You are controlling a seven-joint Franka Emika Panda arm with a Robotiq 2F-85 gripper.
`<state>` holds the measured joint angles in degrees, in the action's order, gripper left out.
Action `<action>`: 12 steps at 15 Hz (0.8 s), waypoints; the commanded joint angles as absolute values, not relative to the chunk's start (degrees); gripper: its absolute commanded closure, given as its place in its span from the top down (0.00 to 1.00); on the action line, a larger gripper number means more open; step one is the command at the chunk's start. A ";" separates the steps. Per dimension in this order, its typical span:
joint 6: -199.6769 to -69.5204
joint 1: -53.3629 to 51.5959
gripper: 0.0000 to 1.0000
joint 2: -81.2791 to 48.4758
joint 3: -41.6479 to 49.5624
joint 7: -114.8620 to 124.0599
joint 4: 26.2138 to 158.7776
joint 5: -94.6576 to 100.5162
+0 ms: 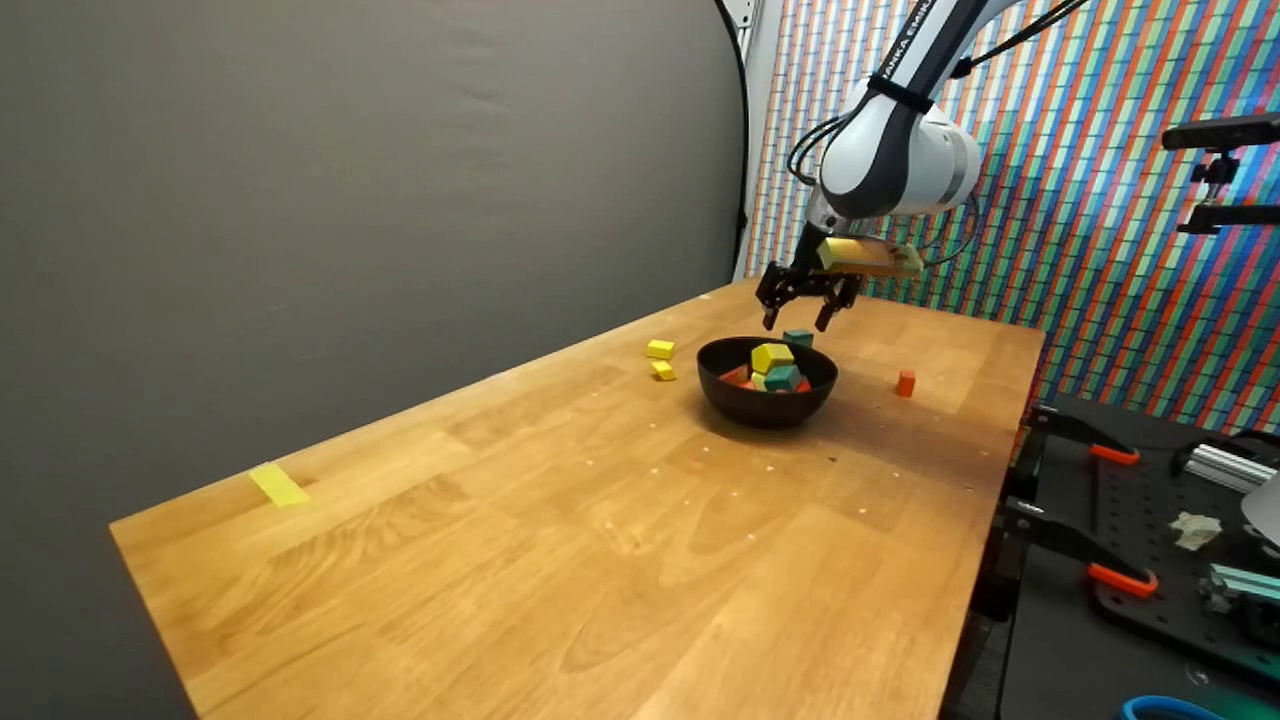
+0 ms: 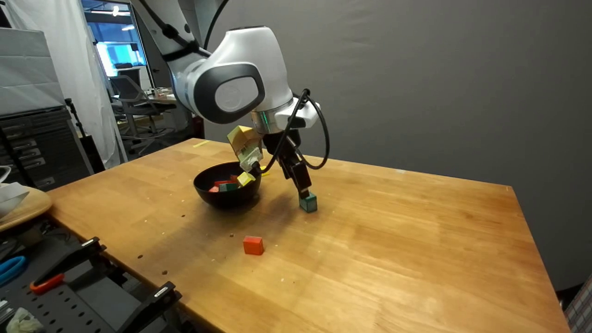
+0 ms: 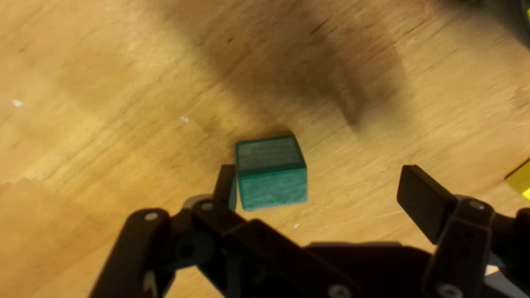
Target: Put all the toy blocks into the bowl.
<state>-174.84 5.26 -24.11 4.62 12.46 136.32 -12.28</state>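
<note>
Judge blocks point(image 1: 772, 357) probably light, stiff, sturdy; grip across opposite sides. Find several in the bowl point(image 1: 762, 409), a green block point(image 3: 271, 174) nearby, framed from above by a wide-spread, empty gripper point(image 3: 319, 185), a red block point(image 2: 253, 245) and two yellow blocks point(image 1: 660, 349) towards opposite edges of the wooden counter point(image 1: 560, 560), before a grey backdrop point(image 1: 380, 200).

In an exterior view, you can read the white lettering point(image 1: 907, 42) "ANKA EMIKA" along one edge of the dark panel point(image 1: 935, 45) on the arm point(image 1: 900, 140), directly above the black strap point(image 1: 900, 93).
</note>
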 commanded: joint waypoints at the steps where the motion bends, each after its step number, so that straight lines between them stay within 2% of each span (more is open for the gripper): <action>1: -177.60 11.50 1.00 -20.14 -2.00 3.99 139.31 -12.53; 2: -182.66 8.34 1.00 -21.29 0.89 7.55 139.61 -12.70; 3: -176.96 9.02 1.00 -21.85 0.56 7.35 137.70 -12.26; 6: -180.42 7.31 1.00 -23.49 2.40 8.83 137.55 -12.07; 12: -174.67 10.51 1.00 -28.33 0.06 9.95 131.75 -14.03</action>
<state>-177.08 9.13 -25.98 0.77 9.21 135.64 -12.81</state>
